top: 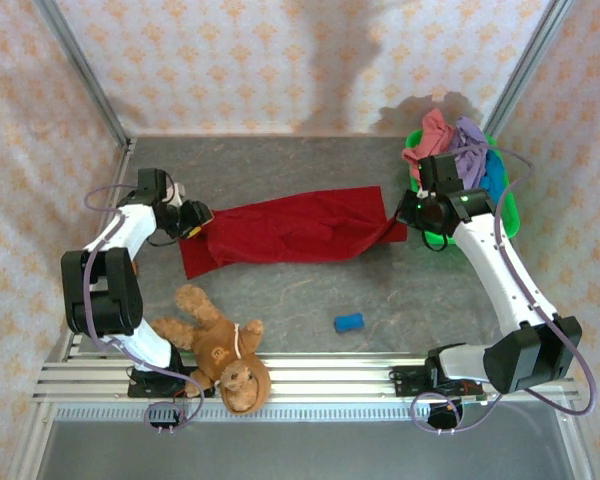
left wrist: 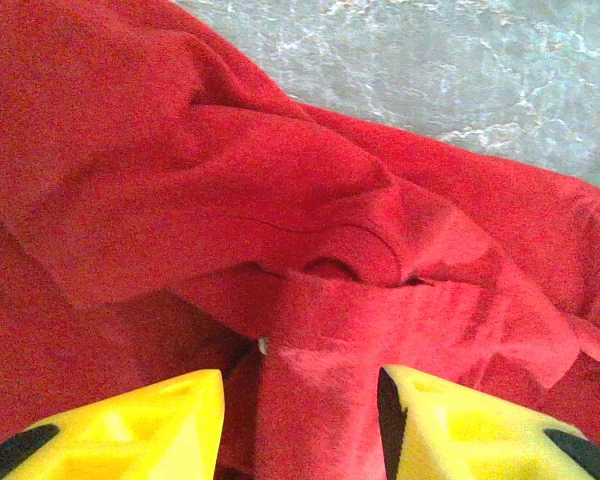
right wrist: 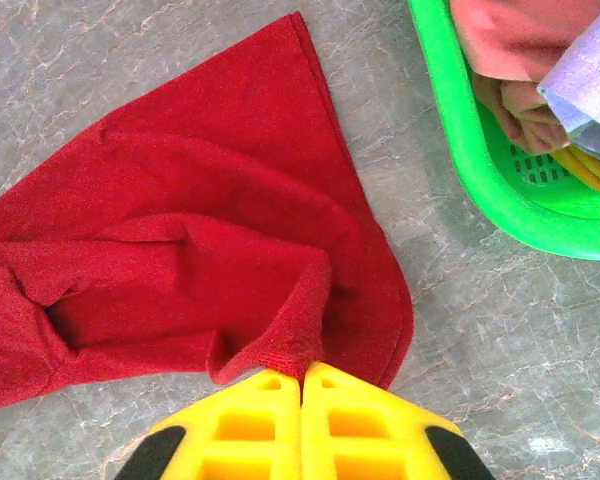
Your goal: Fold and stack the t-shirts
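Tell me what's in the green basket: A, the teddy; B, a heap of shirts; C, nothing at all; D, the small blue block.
B: pink, lavender and blue shirts are piled in the basket, while the teddy lies by the near rail and the blue block sits on the table.

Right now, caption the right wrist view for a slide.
Right gripper pinches an edge of the red t-shirt on the table, beside a green basket of clothes.
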